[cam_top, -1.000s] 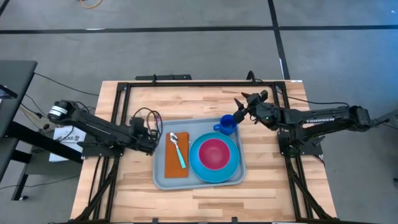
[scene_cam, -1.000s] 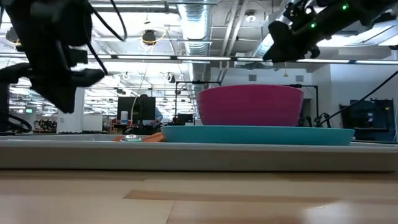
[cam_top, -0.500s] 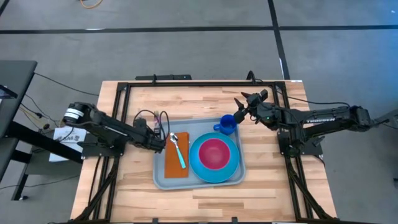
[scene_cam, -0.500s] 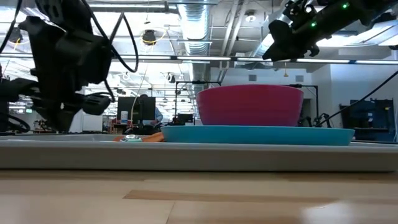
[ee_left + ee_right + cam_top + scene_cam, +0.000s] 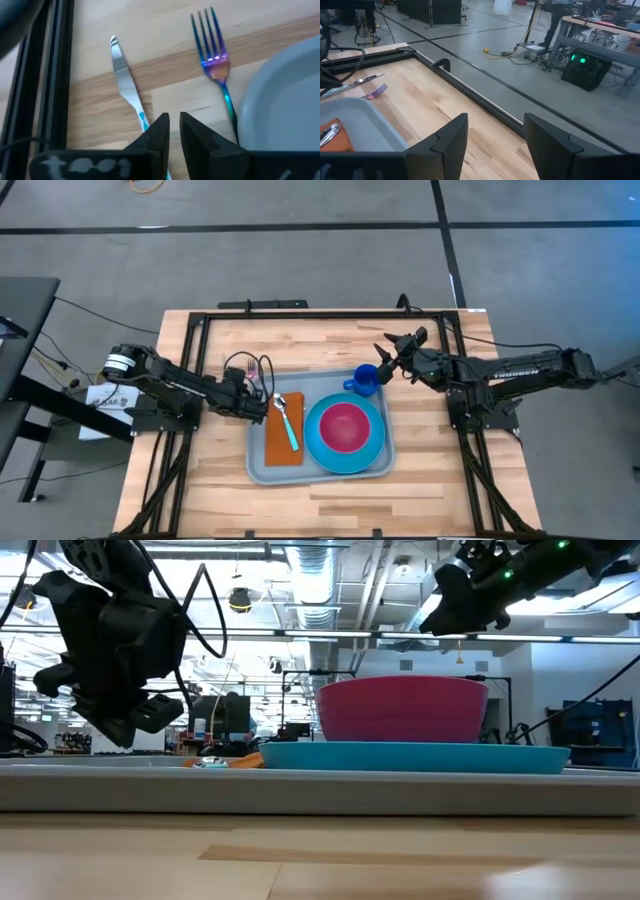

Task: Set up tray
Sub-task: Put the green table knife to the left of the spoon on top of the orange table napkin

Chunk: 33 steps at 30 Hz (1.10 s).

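The pale grey-blue tray (image 5: 258, 465) lies mid-table. It carries an orange napkin (image 5: 277, 445) with a teal-handled spoon (image 5: 288, 421), a blue plate (image 5: 372, 450) with a pink bowl (image 5: 343, 427), and a blue cup (image 5: 366, 381). A fork (image 5: 215, 55) and a knife (image 5: 125, 82) lie on the wood just left of the tray. My left gripper (image 5: 172, 120) hovers above their handles, its fingers almost together. My right gripper (image 5: 388, 352) is open, raised beside the cup's far right.
A black metal frame (image 5: 300, 314) edges the table, and its bar (image 5: 35, 75) runs close to the knife. Cables (image 5: 240, 365) loop near my left wrist. Bare wood lies along the near edge (image 5: 320, 505) and beyond the tray (image 5: 300, 345).
My left gripper has lowered and turned a little beside the tray, and now tips down over the knife and fork. My right gripper has drawn back slightly from the cup. Everything on the tray has stayed put.
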Available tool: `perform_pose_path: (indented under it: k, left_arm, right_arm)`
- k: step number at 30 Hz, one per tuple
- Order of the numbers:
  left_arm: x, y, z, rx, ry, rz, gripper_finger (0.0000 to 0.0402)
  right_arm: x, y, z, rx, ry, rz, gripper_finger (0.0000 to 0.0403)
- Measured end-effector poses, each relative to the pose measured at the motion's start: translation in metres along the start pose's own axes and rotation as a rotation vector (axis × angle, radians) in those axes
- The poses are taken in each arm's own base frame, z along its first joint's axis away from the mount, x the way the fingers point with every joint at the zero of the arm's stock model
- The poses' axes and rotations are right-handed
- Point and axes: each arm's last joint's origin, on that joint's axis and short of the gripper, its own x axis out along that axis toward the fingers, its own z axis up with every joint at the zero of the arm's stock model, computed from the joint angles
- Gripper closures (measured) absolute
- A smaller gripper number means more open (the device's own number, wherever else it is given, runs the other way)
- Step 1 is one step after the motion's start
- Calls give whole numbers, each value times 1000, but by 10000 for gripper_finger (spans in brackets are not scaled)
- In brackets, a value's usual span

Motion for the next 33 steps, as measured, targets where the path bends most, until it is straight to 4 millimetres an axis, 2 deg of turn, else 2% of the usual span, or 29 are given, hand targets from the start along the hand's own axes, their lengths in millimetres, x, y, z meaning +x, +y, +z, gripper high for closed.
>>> perform_pose_path:
  k: [15, 20, 26, 29, 33]
  left_arm:
    - [0, -4, 0, -31, 8, -38, 388]
    - [0, -3, -2, -49, 64, -29, 384]
    - [0, 2, -1, -62, 40, 18, 336]
    - [2, 4, 1, -136, 39, 46, 299]
    - [5, 4, 0, -270, 124, 76, 262]
  right_arm:
    - [0, 0, -1, -6, 5, 1, 218]
    - [0, 0, -1, -6, 5, 1, 222]
    - [0, 0, -1, -6, 5, 2, 222]
    - [0, 0, -1, -9, 9, 2, 222]
    - [0, 0, -3, -20, 21, 1, 224]
